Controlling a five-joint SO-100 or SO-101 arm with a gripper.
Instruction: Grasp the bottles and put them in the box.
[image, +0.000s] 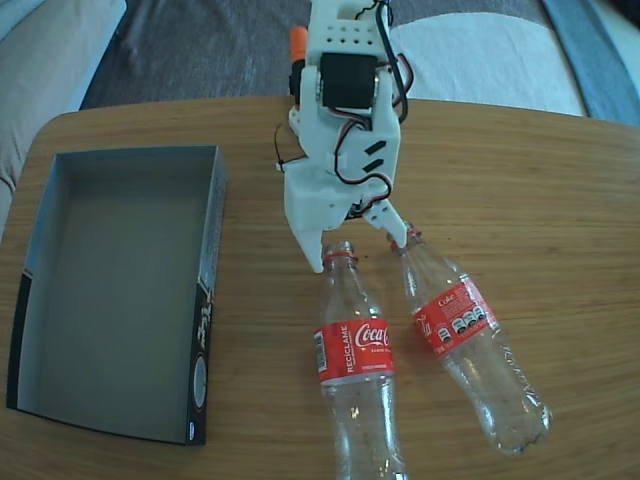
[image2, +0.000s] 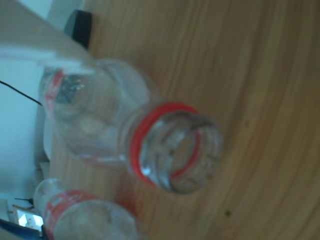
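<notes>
The arm is white printed plastic with black servo blocks, a row of small holes up top, two slanted slots, thin black and red cables, and an orange part behind. Its gripper has white pointed fingers.

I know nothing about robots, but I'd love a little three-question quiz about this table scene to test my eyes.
1. True or false: one bottle already lies inside the cardboard box.
2. How many Coca-Cola bottles lie on the wooden table?
3. In the fixed view, the gripper hovers by which part of the bottles: A) bases, B) labels, C) open necks?

Key
1. False: the box holds nothing; the left bottle and the right bottle lie on the table beside it.
2. Two.
3. C: its fingers stand at the capless, red-ringed necks; the wrist view looks straight into one mouth.
</notes>
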